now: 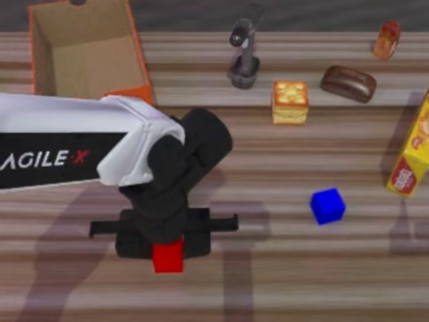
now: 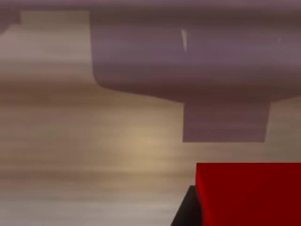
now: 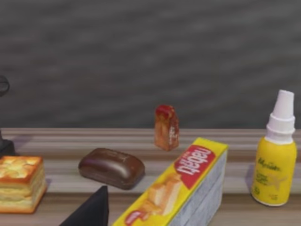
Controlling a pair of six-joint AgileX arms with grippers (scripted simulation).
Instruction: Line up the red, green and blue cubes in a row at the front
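Note:
My left gripper (image 1: 165,239) is at the front of the table, left of centre, shut on the red cube (image 1: 167,259). In the left wrist view the red cube (image 2: 249,195) fills the lower corner, with one dark finger (image 2: 188,213) against its side and the arm's shadow on the wood beyond. The blue cube (image 1: 328,205) sits alone on the table to the right of it. The green cube is hidden or out of view. My right arm is outside the top view. Only a dark tip of the right gripper (image 3: 93,211) shows in its wrist view.
An open orange box (image 1: 40,64) stands at the back left. Along the back are a dark upright gadget (image 1: 243,59), an orange-and-cream patterned block (image 1: 289,102), a brown loaf (image 1: 348,83) and a small red-orange bottle (image 1: 387,40). A yellow cracker box (image 1: 412,151) and a yellow bottle (image 3: 276,162) stand at the right.

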